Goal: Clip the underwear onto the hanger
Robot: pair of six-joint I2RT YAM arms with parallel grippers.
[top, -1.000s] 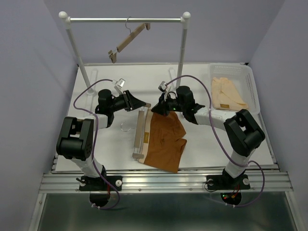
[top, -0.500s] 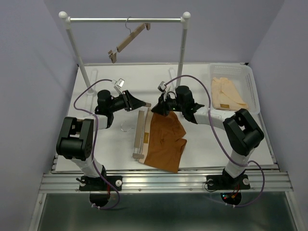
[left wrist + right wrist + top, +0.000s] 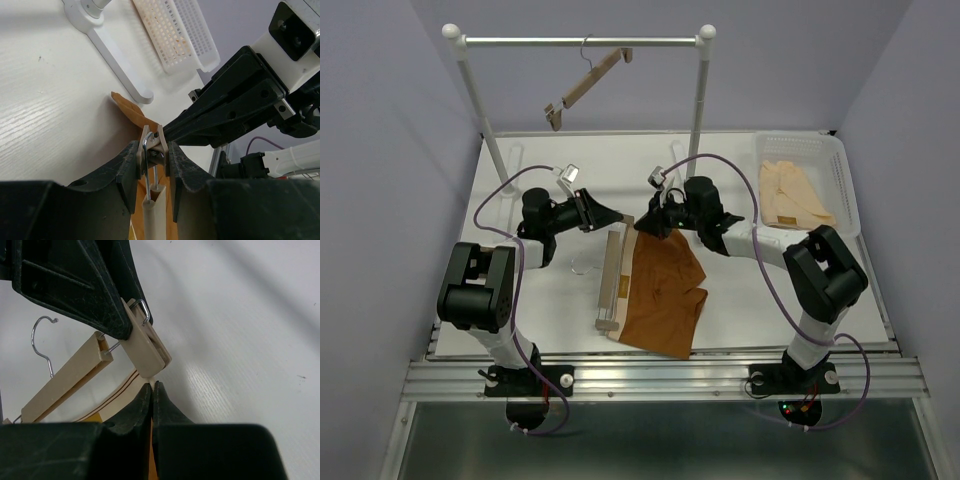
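Mid-frame, our left gripper (image 3: 152,150) is clamped on the hanger's (image 3: 613,272) far clip (image 3: 146,346). Our right gripper (image 3: 151,390) is pinched together, seemingly on the underwear's (image 3: 665,290) waistband (image 3: 119,391). The cloth lies limp on the counter (image 3: 540,170), so we'd hold the firmer waistband.

From above, you can see the hanger's (image 3: 612,280) far clip between the left gripper (image 3: 622,218) and right gripper (image 3: 640,226), but the far waistband corner of the underwear (image 3: 665,295) is covered. In the left wrist view, the bar runs off the bottom edge. In the right wrist view, you cannot tell whether cloth sits inside the clip (image 3: 145,351).
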